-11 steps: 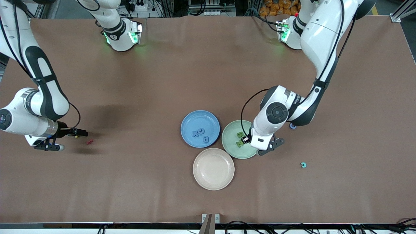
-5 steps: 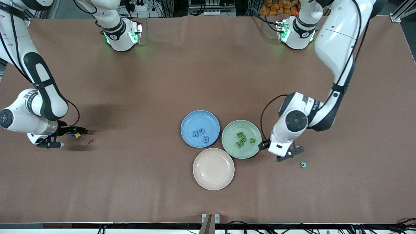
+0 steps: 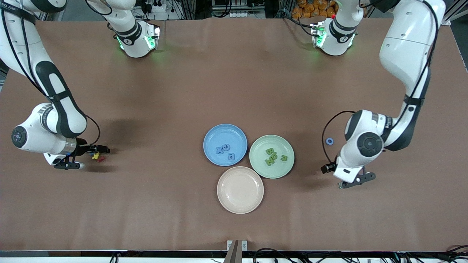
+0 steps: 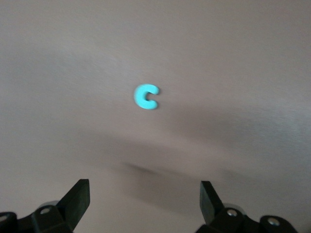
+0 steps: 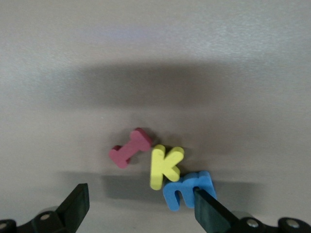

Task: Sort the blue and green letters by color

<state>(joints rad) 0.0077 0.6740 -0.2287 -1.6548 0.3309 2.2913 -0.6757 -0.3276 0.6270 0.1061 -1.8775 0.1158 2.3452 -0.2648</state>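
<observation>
So the left arm just dropped a green letter onto the green plate [image 3: 271, 156]: it had its fingers closed low over that plate a second ago, and now there's a fourth olive letter lying in there next to the other three. Since then it's swung away toward its own end of the desk, and the left gripper [image 3: 354, 181] now hangs wide open and empty over bare tabletop, with a little teal C [image 4: 146, 96] sitting right under its wrist camera. That one looks like the next target to me, though whether teal counts as blue is anybody's guess. There's also a small blue ring-shaped letter [image 3: 329, 141] on the desk near that arm's elbow, between it and the green plate, not yet sorted. The blue plate [image 3: 225, 144] near the middle of the desk has three blue letters in it, and the beige plate [image 3: 240, 189] toward the front edge has nothing. Over at the other end, the right gripper [image 3: 67, 166] is also open with nothing in it, low above a cluster of a blue letter [image 5: 188, 190], a yellow K [image 5: 165, 165] and a red squiggle [image 5: 130, 148]. It has crept closer to them. My bet is it's going for the blue one.
</observation>
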